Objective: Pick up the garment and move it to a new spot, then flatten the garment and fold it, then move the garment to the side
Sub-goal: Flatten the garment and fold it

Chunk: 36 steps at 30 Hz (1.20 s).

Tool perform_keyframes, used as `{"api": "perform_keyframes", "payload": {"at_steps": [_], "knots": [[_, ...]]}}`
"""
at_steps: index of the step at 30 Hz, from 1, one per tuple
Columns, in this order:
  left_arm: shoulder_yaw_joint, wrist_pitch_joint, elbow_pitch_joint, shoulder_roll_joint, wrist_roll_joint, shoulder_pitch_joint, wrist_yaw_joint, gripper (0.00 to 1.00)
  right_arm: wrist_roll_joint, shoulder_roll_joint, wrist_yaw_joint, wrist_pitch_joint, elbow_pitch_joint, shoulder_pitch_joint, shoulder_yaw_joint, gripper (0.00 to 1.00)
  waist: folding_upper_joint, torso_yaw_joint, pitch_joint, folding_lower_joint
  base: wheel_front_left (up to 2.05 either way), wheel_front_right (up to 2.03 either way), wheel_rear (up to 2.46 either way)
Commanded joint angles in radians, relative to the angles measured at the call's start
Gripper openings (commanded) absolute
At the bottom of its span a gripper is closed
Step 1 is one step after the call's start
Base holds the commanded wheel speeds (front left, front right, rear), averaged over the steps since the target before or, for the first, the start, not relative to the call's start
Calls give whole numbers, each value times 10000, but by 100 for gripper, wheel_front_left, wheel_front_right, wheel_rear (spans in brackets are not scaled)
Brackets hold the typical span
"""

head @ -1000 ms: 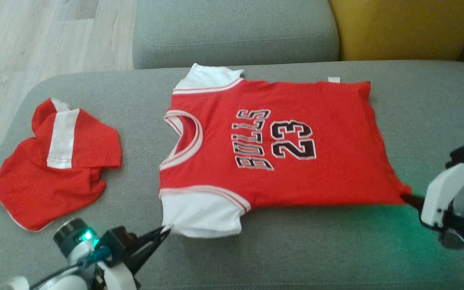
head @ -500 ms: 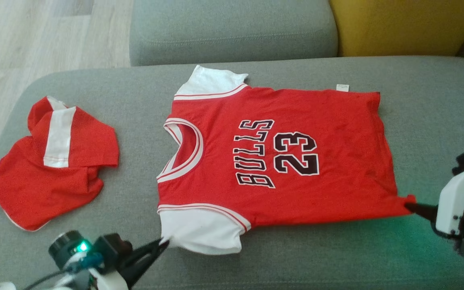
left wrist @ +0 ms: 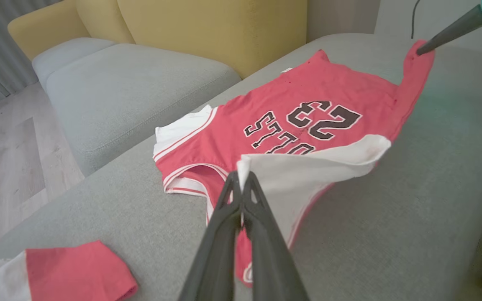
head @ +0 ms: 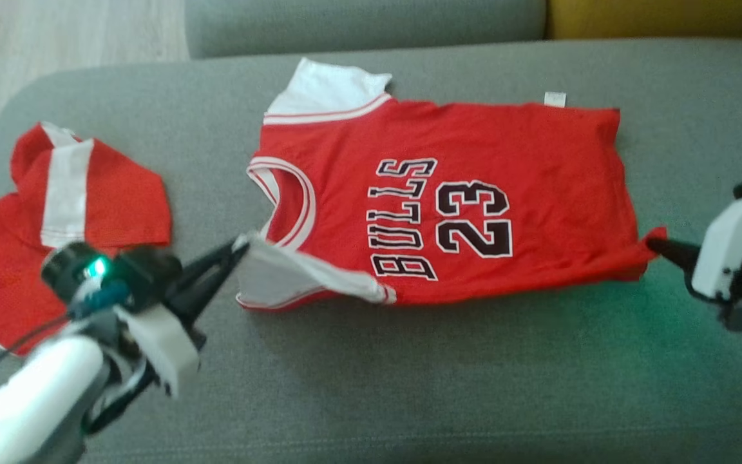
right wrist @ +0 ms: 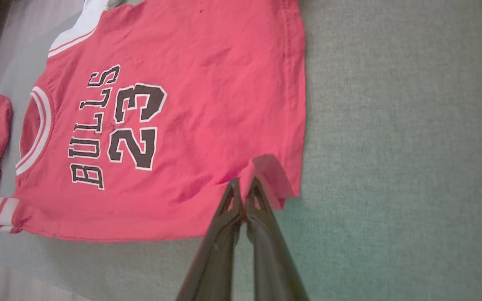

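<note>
The garment (head: 474, 161) is a red jersey with white sleeves and black "BULLS 23" lettering, spread on the grey sofa seat (head: 409, 386). My left gripper (head: 239, 246) is shut on the tip of the near white sleeve (left wrist: 308, 171), lifted and carried over the jersey's near edge. At the right, my right gripper (head: 651, 245) is shut on the near hem corner (right wrist: 268, 169), raised slightly off the seat. The left wrist view shows the garment (left wrist: 299, 104) with the sleeve folding over. In the right wrist view the garment (right wrist: 182, 83) lies flat beyond the pinched corner.
A second red and white garment (head: 107, 206) lies crumpled at the left end of the seat, close to my left arm. Grey cushions (left wrist: 119, 83) and a yellow sofa back (left wrist: 207, 29) stand behind. Wooden floor (head: 55, 38) lies past the left edge.
My left gripper has lifted the near white sleeve and drawn it up over the jersey's near edge. The right gripper has kept its hold on the hem corner. The head camera has tilted down.
</note>
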Motion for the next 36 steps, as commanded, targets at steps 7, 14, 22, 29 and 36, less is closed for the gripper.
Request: {"api": "perform_keyframes", "payload": {"at_steps": [7, 14, 22, 29, 36], "knots": [[477, -208, 1197, -400, 259, -2188, -168, 0, -1038, 461, -7, -145, 161, -1352, -300, 0, 0, -167, 1029, 1, 0, 0, 0], [230, -524, 2610, -876, 434, -3480, -265, 0, -1603, 890, -7, -666, 674, -2240, -385, 0, 0, -323, 1641, 1, 0, 0, 0], [-175, -764, 4161, -1382, 431, -4321, -263, 75, -1842, 1154, -7, -1418, 1102, -2750, -114, 100, 0, -426, 2008, 1, 0, 0, 0], [673, -1350, 5260, -2102, -67, -4255, 901, 100, -2088, 1032, -7, -3549, 999, -2538, 47, 100, 0, -265, 1838, 1, 0, 0, 0], [2946, -1580, 3899, -2951, -1140, -2657, 1955, 100, -2492, 848, -7, -6697, 200, -1273, 332, 100, 0, -65, 1268, 1, 0, 0, 0]]}}
